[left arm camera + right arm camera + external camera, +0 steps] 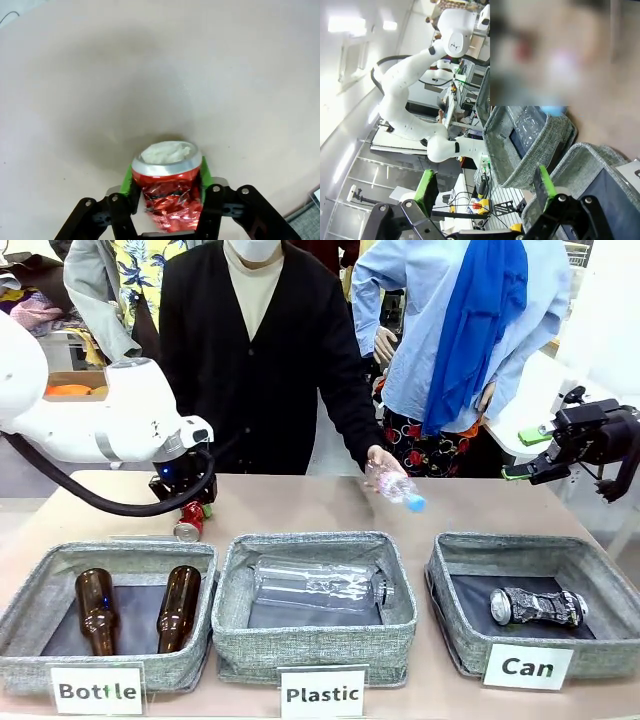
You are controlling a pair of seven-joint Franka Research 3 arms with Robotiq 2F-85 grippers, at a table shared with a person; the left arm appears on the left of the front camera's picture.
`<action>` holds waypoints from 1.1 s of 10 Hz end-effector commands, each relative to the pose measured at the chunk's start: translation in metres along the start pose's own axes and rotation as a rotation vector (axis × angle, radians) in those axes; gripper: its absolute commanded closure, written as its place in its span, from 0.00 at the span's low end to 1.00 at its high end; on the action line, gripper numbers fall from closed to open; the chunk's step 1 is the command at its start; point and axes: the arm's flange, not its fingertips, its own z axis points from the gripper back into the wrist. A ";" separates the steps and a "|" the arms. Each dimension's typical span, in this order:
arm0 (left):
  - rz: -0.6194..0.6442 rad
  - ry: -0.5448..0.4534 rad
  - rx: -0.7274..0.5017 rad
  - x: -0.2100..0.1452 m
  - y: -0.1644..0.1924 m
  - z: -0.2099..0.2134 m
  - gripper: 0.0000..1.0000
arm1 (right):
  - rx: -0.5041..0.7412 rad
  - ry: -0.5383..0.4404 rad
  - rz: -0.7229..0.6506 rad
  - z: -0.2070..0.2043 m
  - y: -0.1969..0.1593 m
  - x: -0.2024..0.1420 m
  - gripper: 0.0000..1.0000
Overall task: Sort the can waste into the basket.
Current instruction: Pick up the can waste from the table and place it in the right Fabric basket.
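Note:
My left gripper (190, 512) is shut on the crushed red can (189, 521), holding it just above the table behind the left bin. In the left wrist view the red can (167, 187) sits between the green pads (127, 181), silver end facing sideways. The black can with silver print (535, 606) lies on its side inside the grey basket (470, 640) labelled "Can" at the right. My right gripper (528, 454) hangs open in the air at the far right, above and behind that basket; its green fingers (426, 191) stand wide apart with nothing between them.
The "Bottle" bin (25, 610) holds two brown glass bottles (178, 606). The middle "Plastic" bin (236, 625) holds a clear bottle (315, 585). A person's hand (381, 457) holds another clear plastic bottle (397, 486) with a blue cap over the far table edge.

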 end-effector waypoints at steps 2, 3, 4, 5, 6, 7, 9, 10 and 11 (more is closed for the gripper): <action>0.009 0.030 0.004 0.003 0.000 -0.001 0.94 | -0.005 0.012 0.020 0.002 0.002 -0.002 0.00; 0.011 0.027 0.000 0.003 0.001 0.000 1.00 | -0.005 0.012 0.020 0.002 0.002 -0.002 0.00; 0.017 0.019 -0.004 0.002 0.003 0.002 1.00 | -0.005 0.012 0.020 0.002 0.002 -0.002 0.00; 0.024 0.007 -0.002 0.002 0.009 0.012 1.00 | -0.005 0.012 0.020 0.002 0.002 -0.002 0.00; 0.015 -0.006 -0.017 -0.003 0.018 0.031 1.00 | -0.005 0.012 0.020 0.002 0.002 -0.002 0.00; -0.012 -0.024 -0.036 -0.018 0.031 0.061 1.00 | -0.005 0.012 0.020 0.002 0.002 -0.002 0.00; -0.108 -0.059 -0.089 -0.055 0.050 0.114 1.00 | -0.005 0.012 0.020 0.002 0.002 -0.002 0.00; -0.167 -0.074 -0.119 -0.076 0.054 0.135 1.00 | -0.005 0.012 0.020 0.002 0.002 -0.002 0.00; -0.240 -0.093 -0.161 -0.102 0.059 0.156 1.00 | -0.005 0.012 0.020 0.002 0.002 -0.002 0.00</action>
